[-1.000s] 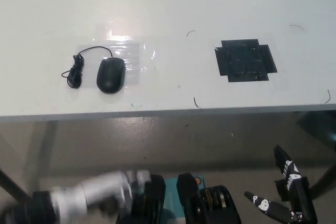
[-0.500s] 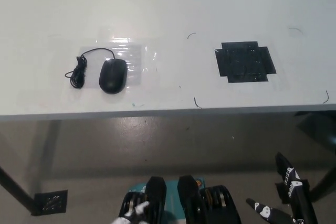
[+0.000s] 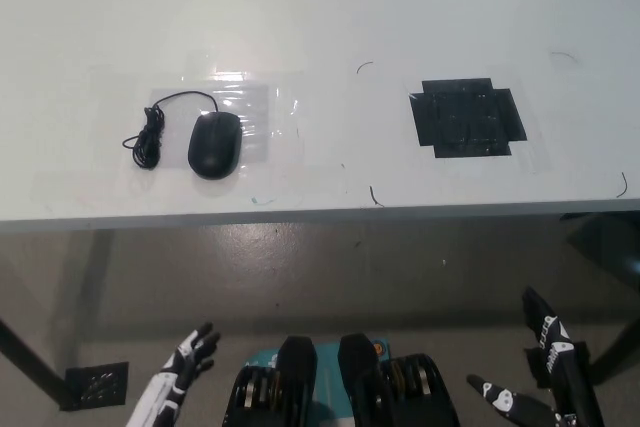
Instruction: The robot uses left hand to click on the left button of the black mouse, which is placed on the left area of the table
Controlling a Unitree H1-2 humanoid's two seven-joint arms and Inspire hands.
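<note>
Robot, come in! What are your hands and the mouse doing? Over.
White left hand open, low, below table edge. Black right hand open, resting low right. Black corded computer mouse untouched on white table. Nothing between.

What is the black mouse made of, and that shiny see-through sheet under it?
The black oval mouse looks like matte plastic, smooth with little glare. The clear sheet beneath it is probably thin plastic film: it gleams and wrinkles, and the white table shows through.

Both left hand point(image 3: 185, 365) and right hand point(image 3: 545, 372) seem edge-cropped.
</note>
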